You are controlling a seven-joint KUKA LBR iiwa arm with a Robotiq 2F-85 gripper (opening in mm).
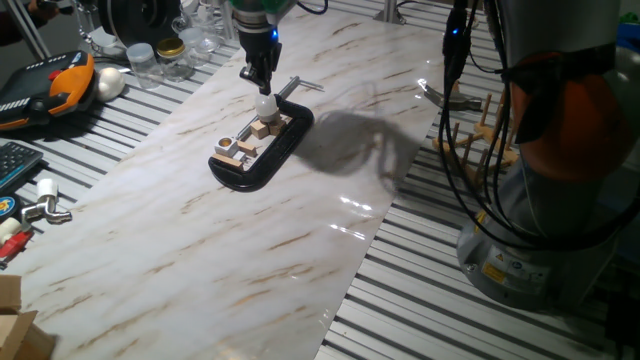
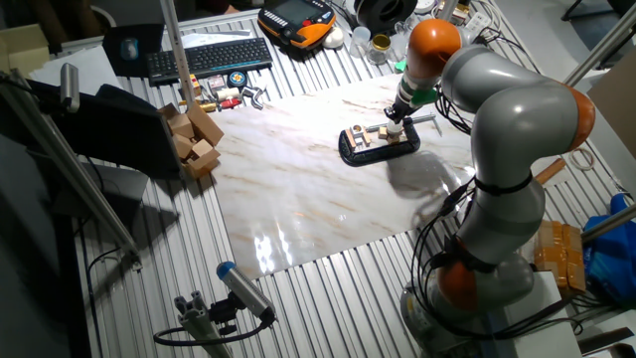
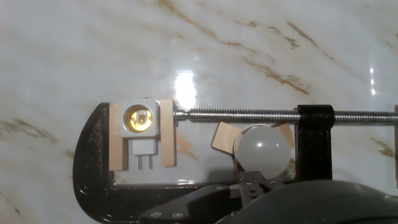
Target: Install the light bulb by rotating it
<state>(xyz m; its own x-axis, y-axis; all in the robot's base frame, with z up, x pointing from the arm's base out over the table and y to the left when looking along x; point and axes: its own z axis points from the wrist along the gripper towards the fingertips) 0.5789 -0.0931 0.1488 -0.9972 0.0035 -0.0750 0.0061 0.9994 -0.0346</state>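
Light bulb (image 3: 262,148): white, frosted, inside black clamp (image 3: 93,180), right of the white socket (image 3: 139,119) held between 2 wooden blocks. Tool (image 1: 262,84): directly above bulb; finger opening and grip cannot be told. Marble bench (image 1: 200,250).

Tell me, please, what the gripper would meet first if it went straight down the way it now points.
Most likely the light bulb. The gripper points down right above it, and in the hand view the bulb sits directly ahead, inside the black clamp. Whether the jaws already touch it is unclear.
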